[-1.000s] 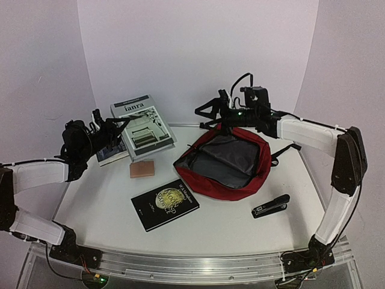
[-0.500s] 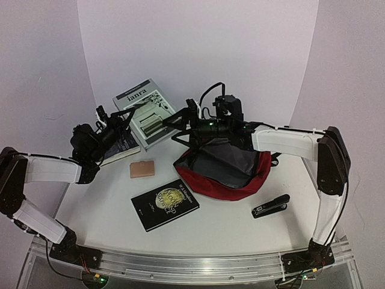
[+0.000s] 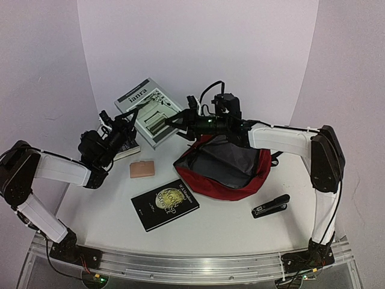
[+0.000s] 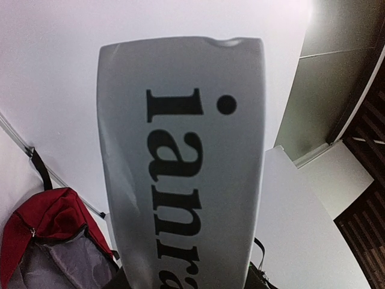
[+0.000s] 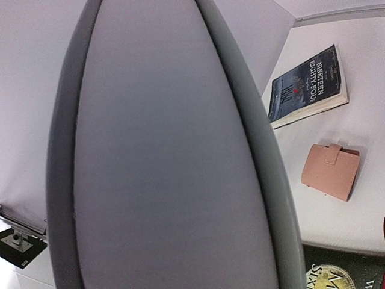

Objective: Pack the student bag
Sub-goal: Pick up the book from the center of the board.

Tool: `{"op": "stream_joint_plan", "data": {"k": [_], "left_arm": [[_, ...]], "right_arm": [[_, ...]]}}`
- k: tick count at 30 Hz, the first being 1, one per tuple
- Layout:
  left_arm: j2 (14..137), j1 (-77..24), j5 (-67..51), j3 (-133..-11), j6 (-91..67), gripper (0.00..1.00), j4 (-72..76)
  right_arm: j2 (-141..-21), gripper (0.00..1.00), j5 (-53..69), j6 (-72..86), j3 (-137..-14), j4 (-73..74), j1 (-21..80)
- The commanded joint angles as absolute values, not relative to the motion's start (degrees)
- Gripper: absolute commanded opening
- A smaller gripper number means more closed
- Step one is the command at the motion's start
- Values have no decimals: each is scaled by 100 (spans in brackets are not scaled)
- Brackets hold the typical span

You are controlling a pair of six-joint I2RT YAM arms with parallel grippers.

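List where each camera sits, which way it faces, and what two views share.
Top external: above and behind the bases, looking down at the table; both arms show, left gripper and right gripper at the grey book.
Left wrist: looks along that book's cover toward the student bag; own fingers hardly visible.
Right wrist: book's edge fills it, pink wallet beyond; no fingers visible.
Shared: both wrist views show the grey book.
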State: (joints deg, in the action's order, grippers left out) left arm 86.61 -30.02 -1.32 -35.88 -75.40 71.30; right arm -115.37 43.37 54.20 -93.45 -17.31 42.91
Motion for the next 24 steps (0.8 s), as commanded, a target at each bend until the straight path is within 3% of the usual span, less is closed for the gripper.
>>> {"op": "stream_joint_plan", "data": {"k": [1, 6, 8, 10, 14, 17, 24], "left_arm": [[8649, -3188, -552, -3615, -7550, 44, 7669], [8145, -3182, -842, -3440, -7253, 76, 6624], [7666, -3179, -1099, -3398, -6821, 85, 5652], [7190, -3174, -1336, -3488, -6240, 88, 4490], [6418, -3170, -1803, -3906, -4908, 98, 2044], [6422, -3147, -2301, -4479, -4090, 100, 551], [6725, -3152, -3600, -4828, -3585, 100, -266]], "right_arm": [[-11190, 37, 4473, 5282, -9212, -1969, 4179], [-10721, 28, 4963, 4884, -8799, -1929, 3863], [-10488, 28, 5249, 4821, -8543, -1898, 3701], [-10240, 28, 5606, 4436, -8315, -1573, 3567], [-9697, 30, 6054, 2741, -8052, 498, 3377], [-9277, 33, 6129, 1511, -7610, 1759, 3375], [-8573, 30, 6476, 173, -7003, 3051, 3378]]}}
